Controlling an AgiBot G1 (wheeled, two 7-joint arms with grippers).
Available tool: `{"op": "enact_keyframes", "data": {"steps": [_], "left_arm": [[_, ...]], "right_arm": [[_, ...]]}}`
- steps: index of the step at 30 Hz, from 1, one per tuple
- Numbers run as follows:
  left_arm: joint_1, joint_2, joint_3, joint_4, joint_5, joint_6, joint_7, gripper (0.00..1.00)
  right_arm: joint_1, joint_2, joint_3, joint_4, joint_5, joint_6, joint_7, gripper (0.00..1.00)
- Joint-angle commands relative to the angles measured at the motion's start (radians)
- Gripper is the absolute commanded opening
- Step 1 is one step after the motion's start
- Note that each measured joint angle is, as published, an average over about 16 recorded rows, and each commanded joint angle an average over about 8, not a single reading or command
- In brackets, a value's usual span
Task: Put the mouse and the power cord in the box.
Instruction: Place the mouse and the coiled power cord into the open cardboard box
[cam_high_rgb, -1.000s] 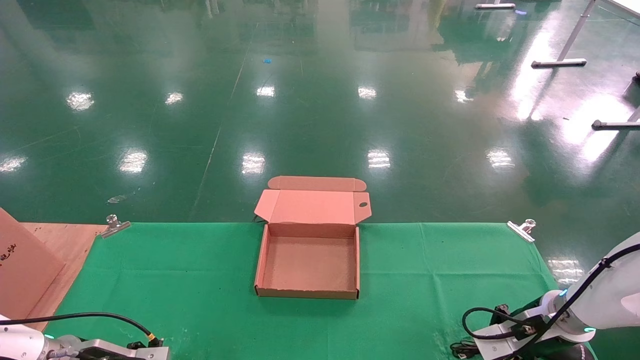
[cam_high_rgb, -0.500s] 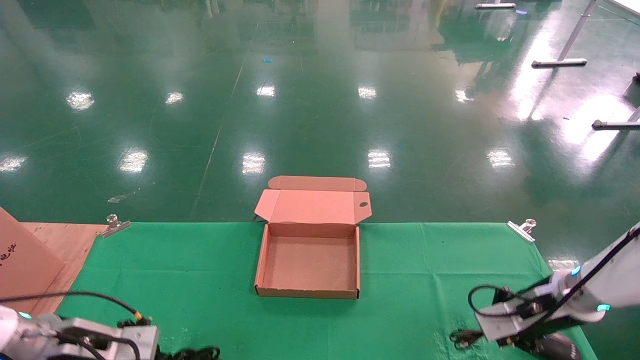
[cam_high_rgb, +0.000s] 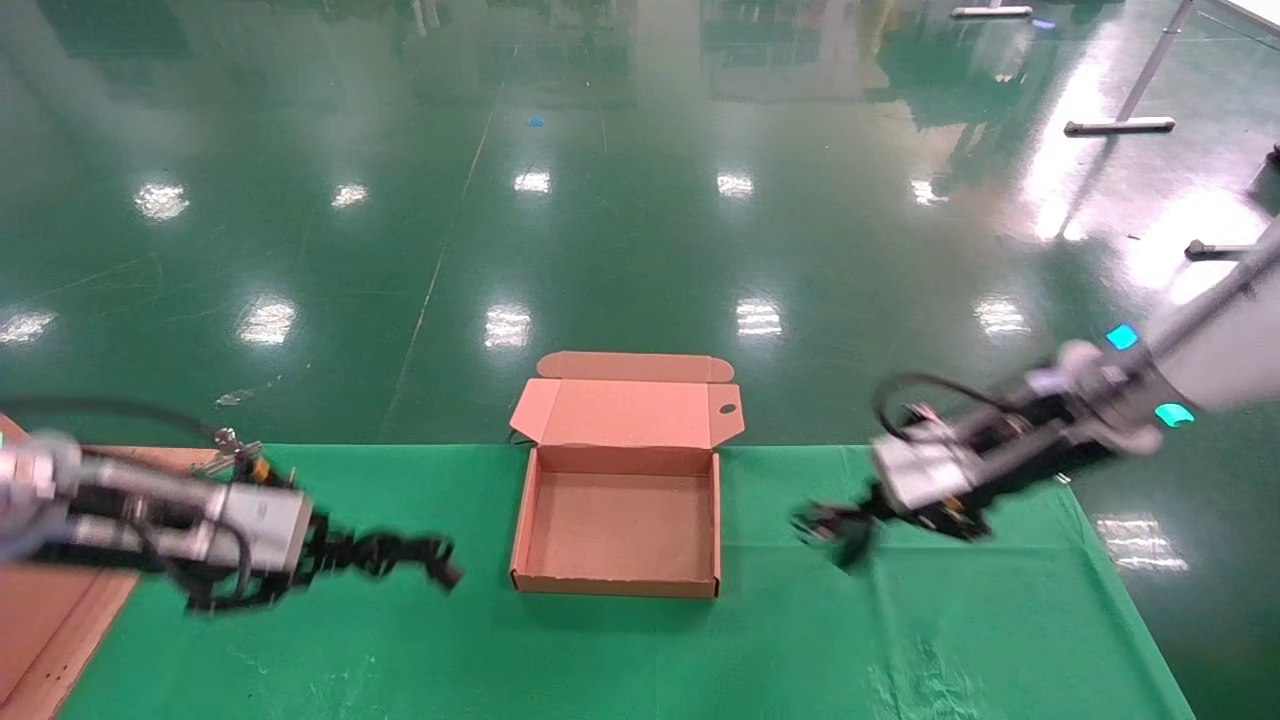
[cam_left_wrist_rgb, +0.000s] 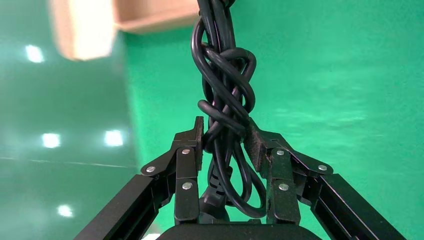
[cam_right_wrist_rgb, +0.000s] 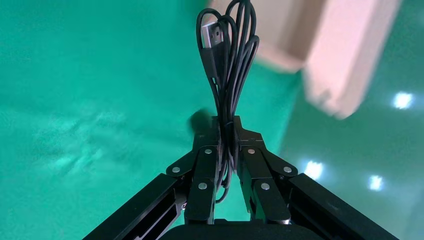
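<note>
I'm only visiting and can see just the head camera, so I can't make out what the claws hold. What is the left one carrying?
Observer: Its wrist camera shows the left gripper shut on the power cord, a thick, knotted black bundle.
Visitor: And the right one?
Observer: The right gripper pinches the thin, looped mouse wire. A USB plug sticks out of the loops.

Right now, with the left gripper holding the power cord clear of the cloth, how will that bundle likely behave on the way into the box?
The power cord is probably floppy: its loops hang loosely past the left gripper. It looks pinched mid-bundle, so the free end may swing. The knotted wraps should stop it uncoiling before it reaches the box.
</note>
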Motion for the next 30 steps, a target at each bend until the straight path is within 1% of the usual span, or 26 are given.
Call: {"op": "enact_keyframes", "data": {"steps": [1, 4, 7, 12, 17, 21, 24, 27, 30], "left_arm": [[-0.048, 0.02, -0.003, 0.008, 0.005, 0.012, 0.011, 0.0], [-0.126, 0.085, -0.008, 0.11, 0.004, -0.005, 0.076, 0.0], [-0.203, 0.15, -0.015, 0.237, 0.002, -0.039, 0.159, 0.0], [-0.312, 0.241, -0.021, 0.446, 0.007, -0.104, 0.301, 0.0], [-0.372, 0.305, -0.021, 0.605, 0.004, -0.127, 0.408, 0.0], [-0.388, 0.346, -0.026, 0.7, -0.013, -0.125, 0.482, 0.0], [-0.373, 0.373, -0.044, 0.745, -0.044, -0.15, 0.558, 0.0], [-0.325, 0.404, -0.07, 0.771, -0.084, -0.215, 0.648, 0.0], [-0.259, 0.441, -0.088, 0.788, -0.108, -0.317, 0.732, 0.0]], "right_arm": [[0.029, -0.026, 0.007, 0.028, 0.009, -0.021, 0.033, 0.0], [0.052, -0.08, 0.006, 0.076, 0.012, 0.003, 0.101, 0.0], [0.061, -0.115, -0.005, 0.138, 0.015, 0.041, 0.166, 0.0], [0.058, -0.129, -0.053, 0.247, 0.04, 0.112, 0.264, 0.0], [0.054, -0.128, -0.12, 0.308, 0.077, 0.173, 0.332, 0.0], [0.058, -0.125, -0.166, 0.314, 0.105, 0.212, 0.358, 0.0], [0.069, -0.12, -0.192, 0.295, 0.121, 0.223, 0.362, 0.0], [0.086, -0.112, -0.208, 0.255, 0.137, 0.212, 0.35, 0.0], [0.106, -0.1, -0.213, 0.203, 0.154, 0.183, 0.321, 0.0]]}}
